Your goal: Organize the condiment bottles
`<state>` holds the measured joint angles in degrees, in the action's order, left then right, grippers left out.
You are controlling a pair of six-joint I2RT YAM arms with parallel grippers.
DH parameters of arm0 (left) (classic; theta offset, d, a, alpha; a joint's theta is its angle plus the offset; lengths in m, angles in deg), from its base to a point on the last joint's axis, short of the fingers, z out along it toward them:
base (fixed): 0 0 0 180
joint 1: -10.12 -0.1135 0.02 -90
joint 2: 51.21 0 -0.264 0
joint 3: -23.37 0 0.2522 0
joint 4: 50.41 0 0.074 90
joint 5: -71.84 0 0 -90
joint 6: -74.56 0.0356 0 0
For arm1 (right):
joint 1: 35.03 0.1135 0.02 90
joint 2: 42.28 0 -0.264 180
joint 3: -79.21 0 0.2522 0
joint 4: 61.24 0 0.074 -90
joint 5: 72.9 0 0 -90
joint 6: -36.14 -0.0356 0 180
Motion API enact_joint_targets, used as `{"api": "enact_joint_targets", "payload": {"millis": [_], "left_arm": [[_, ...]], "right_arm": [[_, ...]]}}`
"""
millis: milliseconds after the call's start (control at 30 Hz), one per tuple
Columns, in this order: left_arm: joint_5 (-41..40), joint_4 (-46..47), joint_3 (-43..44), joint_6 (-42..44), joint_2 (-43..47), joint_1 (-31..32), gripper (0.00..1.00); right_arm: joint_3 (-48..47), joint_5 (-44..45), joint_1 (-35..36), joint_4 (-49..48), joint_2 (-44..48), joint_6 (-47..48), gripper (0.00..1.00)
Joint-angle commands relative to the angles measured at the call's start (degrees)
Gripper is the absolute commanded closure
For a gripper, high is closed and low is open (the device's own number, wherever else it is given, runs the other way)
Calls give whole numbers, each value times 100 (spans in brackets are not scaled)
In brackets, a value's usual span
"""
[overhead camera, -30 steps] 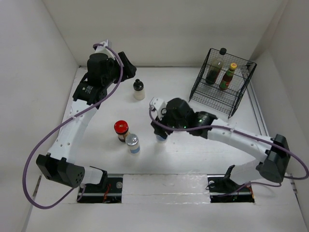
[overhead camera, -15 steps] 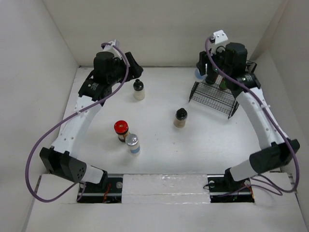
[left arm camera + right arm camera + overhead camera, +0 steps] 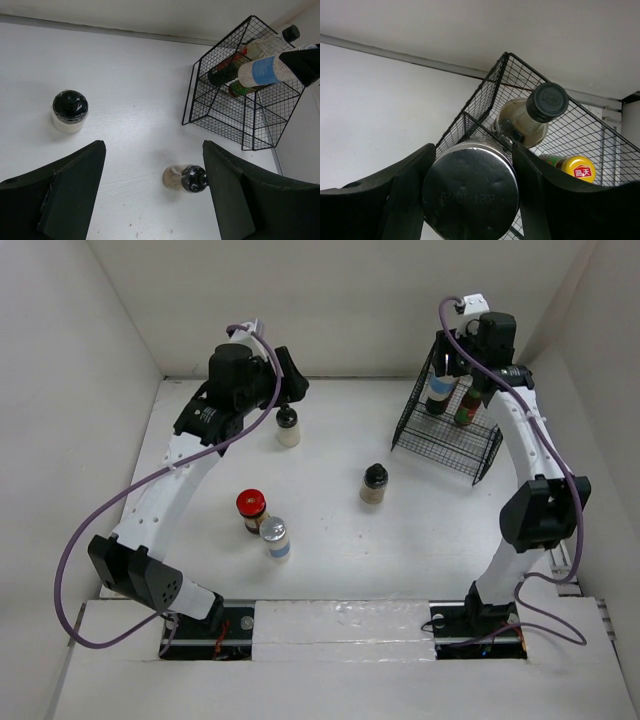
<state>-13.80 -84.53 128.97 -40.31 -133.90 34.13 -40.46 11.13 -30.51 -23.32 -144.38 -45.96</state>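
Observation:
My right gripper (image 3: 443,375) is shut on a silver-lidded shaker with a blue label (image 3: 438,393), held at the upper left of the black wire basket (image 3: 470,445). In the right wrist view the shaker's lid (image 3: 470,200) fills the gap between my fingers. Behind it in the basket are a black-capped sauce bottle (image 3: 540,107) and the yellow-capped bottle (image 3: 579,168). My left gripper (image 3: 290,390) is open and empty above the pale black-capped bottle (image 3: 287,427). The tan black-capped bottle (image 3: 374,483), the red-lidded jar (image 3: 251,510) and a second silver-lidded shaker (image 3: 275,538) stand on the table.
The left wrist view shows the pale bottle (image 3: 70,111) at left and the tan bottle (image 3: 185,178) between my fingers' lines. The basket (image 3: 220,110) and the held shaker (image 3: 262,71) are at right. White walls close in the back and sides.
My right arm carried the shaker from the table's middle up to the basket, uncovering the tan bottle. My left gripper shifted slightly right, over the pale bottle.

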Motion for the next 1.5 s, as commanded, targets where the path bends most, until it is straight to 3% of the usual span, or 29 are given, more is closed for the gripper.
{"api": "enact_joint_targets", "payload": {"millis": [0,267,700,833,1000,1200,1333,1400,1433,1467], "left_arm": [[12,146,-60,96,140,-10,26],[65,199,-166,43,140,-10,26],[65,252,-271,-10,140,-10,26],[65,252,-271,-10,87,-10,26],[12,252,-210,-10,87,-10,26],[12,252,-157,-10,34,-10,26],[12,252,-52,-10,-19,-10,26],[-128,181,28,52,-19,-10,26],[-181,181,115,121,-19,-10,26],[-286,112,168,122,-19,-10,27]], "right_arm": [[-317,-26,-90,-896,112,27,69],[192,-97,-144,-1036,-160,27,69],[519,-439,-144,-1203,-793,-333,58],[466,-492,-144,-1203,-943,-403,50],[466,-378,-144,-1151,-891,-403,26],[527,-378,-144,-1151,-583,-465,13],[527,-378,-74,-1098,-40,-465,13],[650,-378,57,-1098,233,-465,19],[755,-326,119,-1168,400,-465,30],[1017,-325,207,-1168,767,-465,56]]}}
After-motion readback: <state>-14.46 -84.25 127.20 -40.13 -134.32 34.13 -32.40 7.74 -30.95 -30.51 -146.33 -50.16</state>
